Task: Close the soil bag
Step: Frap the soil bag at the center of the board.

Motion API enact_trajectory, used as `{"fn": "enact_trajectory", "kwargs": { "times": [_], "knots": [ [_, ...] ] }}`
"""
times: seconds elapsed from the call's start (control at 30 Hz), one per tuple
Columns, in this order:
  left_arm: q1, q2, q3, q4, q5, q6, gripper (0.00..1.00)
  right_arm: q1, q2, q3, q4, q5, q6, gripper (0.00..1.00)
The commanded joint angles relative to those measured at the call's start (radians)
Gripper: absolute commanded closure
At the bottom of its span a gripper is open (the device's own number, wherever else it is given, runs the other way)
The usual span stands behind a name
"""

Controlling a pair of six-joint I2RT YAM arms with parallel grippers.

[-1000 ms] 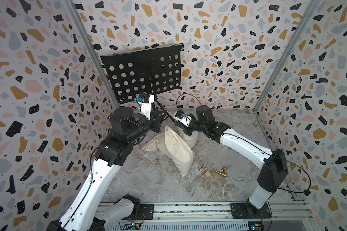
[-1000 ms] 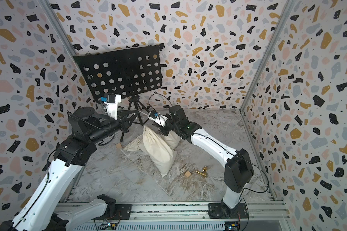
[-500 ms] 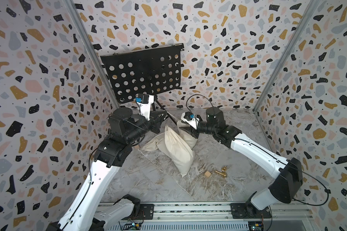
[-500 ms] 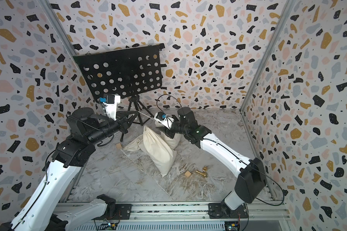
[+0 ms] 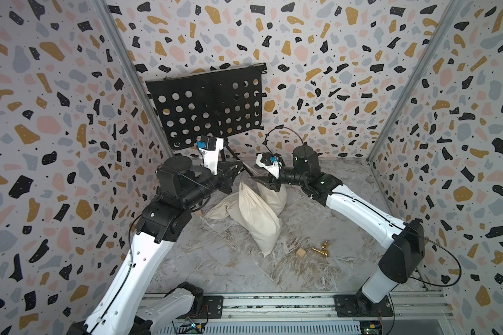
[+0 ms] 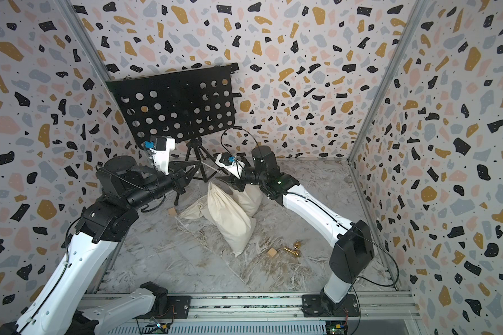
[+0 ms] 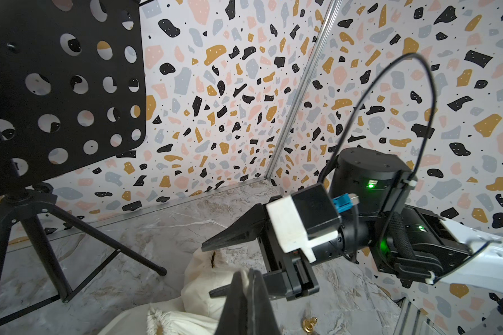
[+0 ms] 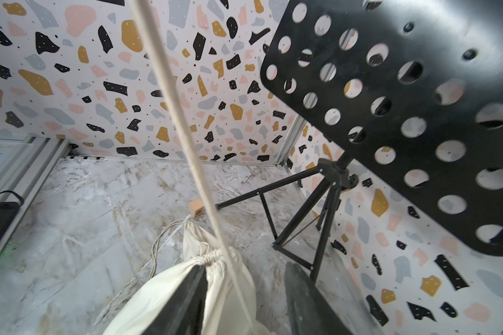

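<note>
- Three cream bags sat mid-desk point(image 5: 215, 261); the soil bag point(image 5: 257, 220) stood at the back right, neck cinched.
- Left tool point(image 7: 244, 278) was pressed together on one taut cord point(image 8: 186, 130).
- Right tool point(image 7: 206, 272) was spread.
- Two chess pieces point(image 5: 320, 251), two cubes point(image 5: 300, 253), one music stand point(image 5: 209, 110).

Grey marbled tabletop point(image 5: 215, 269), cream cloth bags point(image 5: 259, 220) at centre, wooden cube point(image 5: 301, 252) and brass chess pieces point(image 5: 320, 250) at four o'clock, black music stand point(image 5: 206, 113) at eleven.
</note>
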Motion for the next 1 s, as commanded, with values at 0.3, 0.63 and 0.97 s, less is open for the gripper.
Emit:
{"fn": "enact_trajectory", "kwargs": {
  "times": [0.3,0.63,0.97],
  "knots": [
    [0.005,-0.076,0.037,0.088,0.011,-0.002,1.0,-0.046,0.07,0.037,-0.112,0.062,-0.059,0.89],
    [0.005,-0.214,0.074,0.088,-0.058,-0.007,1.0,-0.176,0.222,-0.081,-0.215,0.458,-0.144,0.88],
    [0.006,-0.238,0.088,0.082,-0.172,0.001,1.0,-0.382,0.217,-0.098,-0.216,0.849,-0.181,0.85]
  ]
}}
